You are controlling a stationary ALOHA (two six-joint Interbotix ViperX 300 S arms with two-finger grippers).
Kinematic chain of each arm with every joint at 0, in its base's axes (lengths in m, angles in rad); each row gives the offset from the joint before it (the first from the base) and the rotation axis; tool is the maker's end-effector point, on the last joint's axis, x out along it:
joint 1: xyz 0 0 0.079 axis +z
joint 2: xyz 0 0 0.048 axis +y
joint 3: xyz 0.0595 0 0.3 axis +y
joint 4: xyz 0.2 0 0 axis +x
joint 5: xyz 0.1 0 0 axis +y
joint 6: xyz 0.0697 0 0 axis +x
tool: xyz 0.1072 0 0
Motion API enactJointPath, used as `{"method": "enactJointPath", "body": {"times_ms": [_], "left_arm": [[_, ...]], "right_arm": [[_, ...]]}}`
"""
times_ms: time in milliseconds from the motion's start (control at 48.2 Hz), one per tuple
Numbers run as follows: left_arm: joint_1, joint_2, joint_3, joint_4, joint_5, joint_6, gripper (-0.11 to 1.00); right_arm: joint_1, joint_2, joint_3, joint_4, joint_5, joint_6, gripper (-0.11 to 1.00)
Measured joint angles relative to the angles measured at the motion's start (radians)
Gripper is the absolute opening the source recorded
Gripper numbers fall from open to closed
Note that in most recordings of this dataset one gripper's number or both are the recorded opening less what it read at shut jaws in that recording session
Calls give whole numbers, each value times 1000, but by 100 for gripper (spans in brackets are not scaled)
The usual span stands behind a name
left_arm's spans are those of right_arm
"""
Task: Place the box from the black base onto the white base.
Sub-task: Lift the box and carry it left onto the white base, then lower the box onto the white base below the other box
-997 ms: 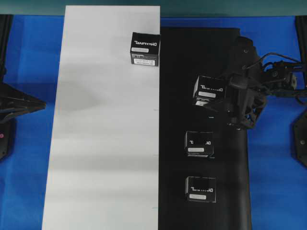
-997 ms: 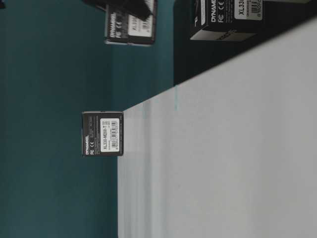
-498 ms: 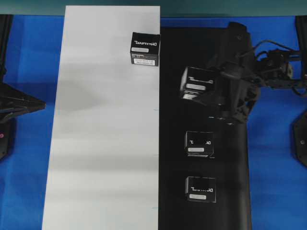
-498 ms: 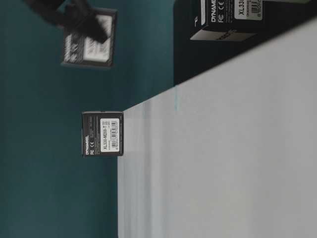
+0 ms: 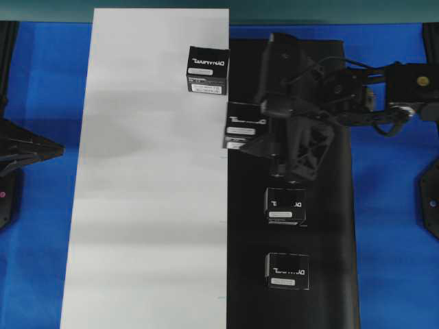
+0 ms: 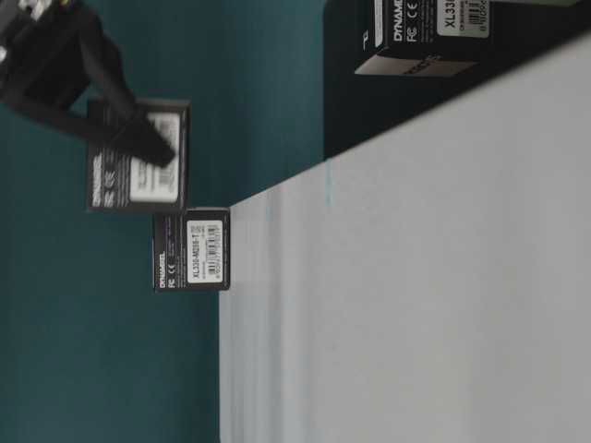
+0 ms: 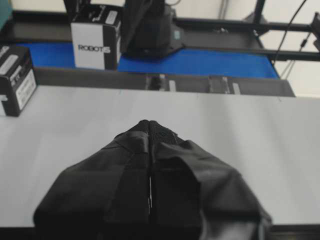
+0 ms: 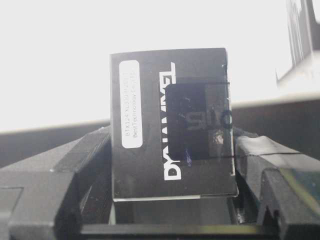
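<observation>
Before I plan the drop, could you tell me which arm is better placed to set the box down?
Right: its claw grips the box at the white base edge; the left claw is shut, empty.

Around us a blue table top [image 5: 391,274], a teal wall [image 6: 83,369] behind, even bright light.

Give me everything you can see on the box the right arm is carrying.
The carried box is small, black, cardboard-looking, with white logo lettering and a white label strip. The right tool clamps it from both sides, pads against its side faces. It hangs off the surface, over the seam where the black base meets the white base.
</observation>
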Motion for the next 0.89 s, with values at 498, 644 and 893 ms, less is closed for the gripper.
{"method": "enactJointPath", "body": {"times_ms": [498,644,893], "left_arm": [[-2,-6,-2,0,0,2,-7],[-2,-11,-5,-2,0,2,-7],[-3,-11,-5,-2,0,0,-7]], "right_arm": [[9,140,-153,0,35,-5,63],[14,169,-164,0,35,-6,63],[15,181,-164,2,35,-11,63]]}}
